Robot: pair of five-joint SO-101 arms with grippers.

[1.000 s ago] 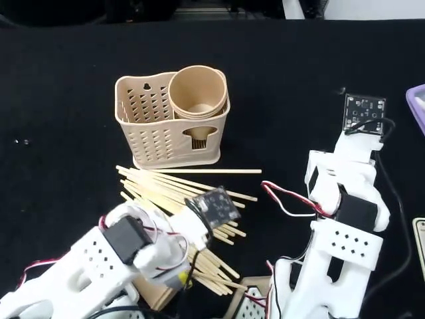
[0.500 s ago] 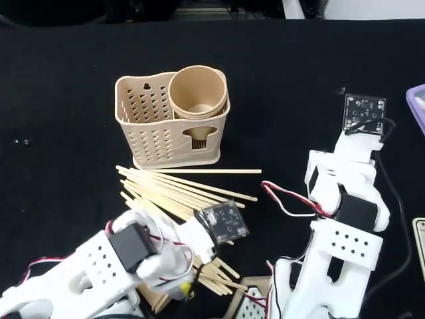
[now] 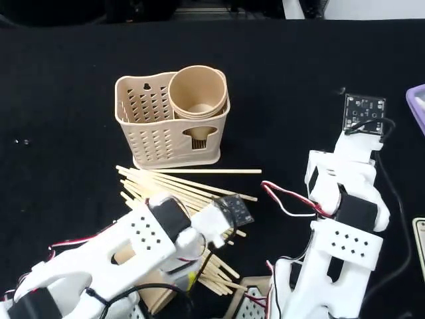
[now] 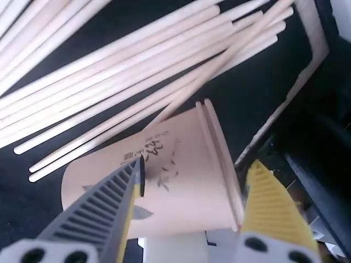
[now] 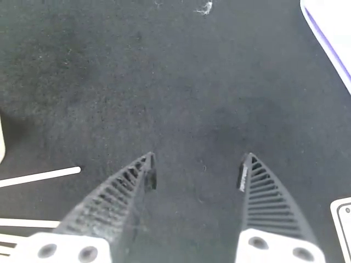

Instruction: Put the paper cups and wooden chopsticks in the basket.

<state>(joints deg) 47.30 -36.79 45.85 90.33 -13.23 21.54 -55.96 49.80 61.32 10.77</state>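
A beige slotted basket point(image 3: 166, 133) stands at the back of the black table, with stacked paper cups point(image 3: 198, 90) in its right compartment. Wooden chopsticks point(image 3: 179, 186) lie fanned out in front of it, also seen as chopsticks point(image 4: 120, 76). My left gripper point(image 4: 197, 170) is open, low over a paper cup point(image 4: 175, 181) lying on its side beside the chopsticks; one finger overlaps the cup's wall, the other stands just past its rim. In the high view that arm point(image 3: 146, 246) covers the cup. My right gripper point(image 5: 196, 164) is open above bare table.
The right arm point(image 3: 345, 212) stands at the right side. A purple-edged tray point(image 3: 417, 106) sits at the right edge. A single chopstick point(image 3: 206, 171) lies apart just before the basket. A beige rim point(image 4: 315, 49) lies near the chopsticks' ends.
The left arm has swung over the chopstick pile and leaned further forward, its wrist shifting right. The right arm, basket and cups have not moved.
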